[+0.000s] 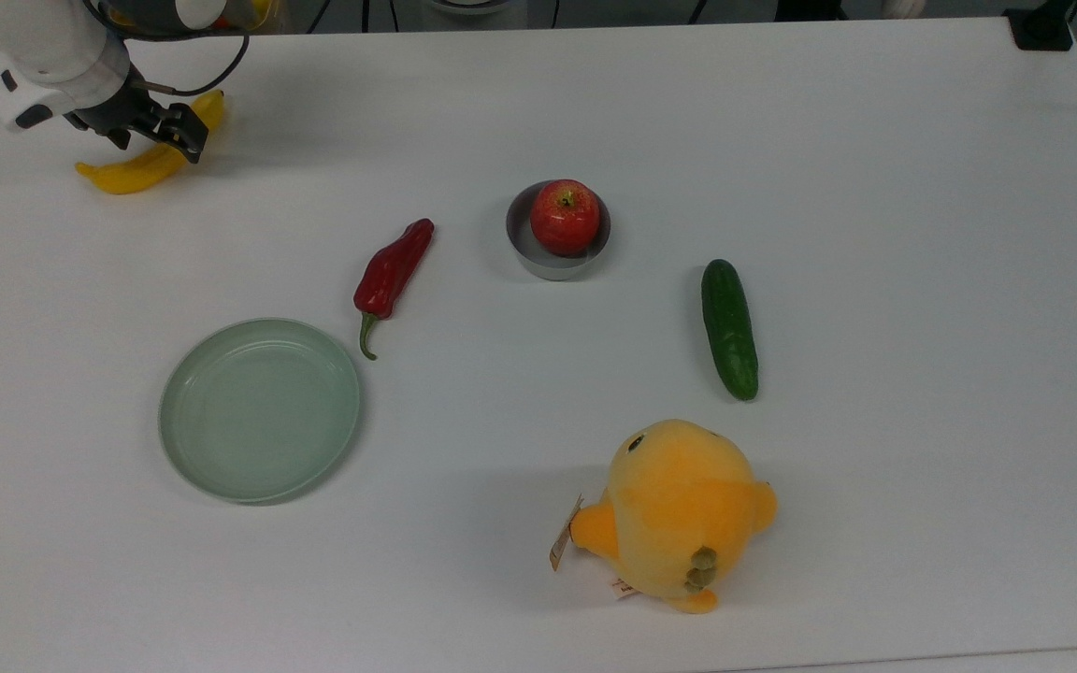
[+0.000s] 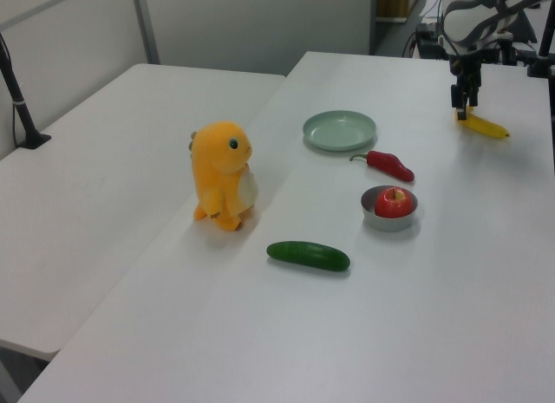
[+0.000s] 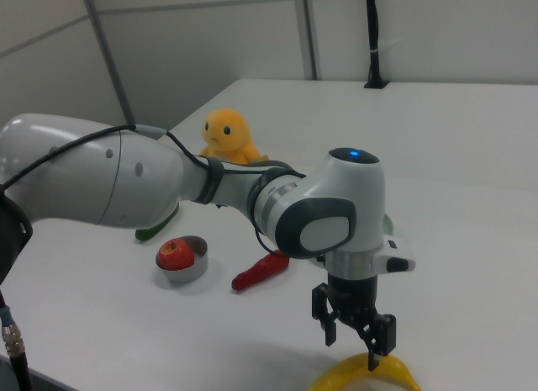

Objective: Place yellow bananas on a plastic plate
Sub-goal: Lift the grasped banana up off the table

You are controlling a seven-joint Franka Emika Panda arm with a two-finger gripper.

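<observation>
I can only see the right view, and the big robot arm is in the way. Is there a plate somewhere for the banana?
Observer: Yes. The top view shows a pale green plate sitting empty, with the stem end of the red pepper close to its rim.
Operator: How does the whole banana lie?
Observer: Flat and curved, near the top view's upper left corner, with the open jaws down over its middle.
Operator: Anything else I'm missing?
Observer: A whole cucumber, lying to the top view's right of the bowl that holds the apple.
</observation>
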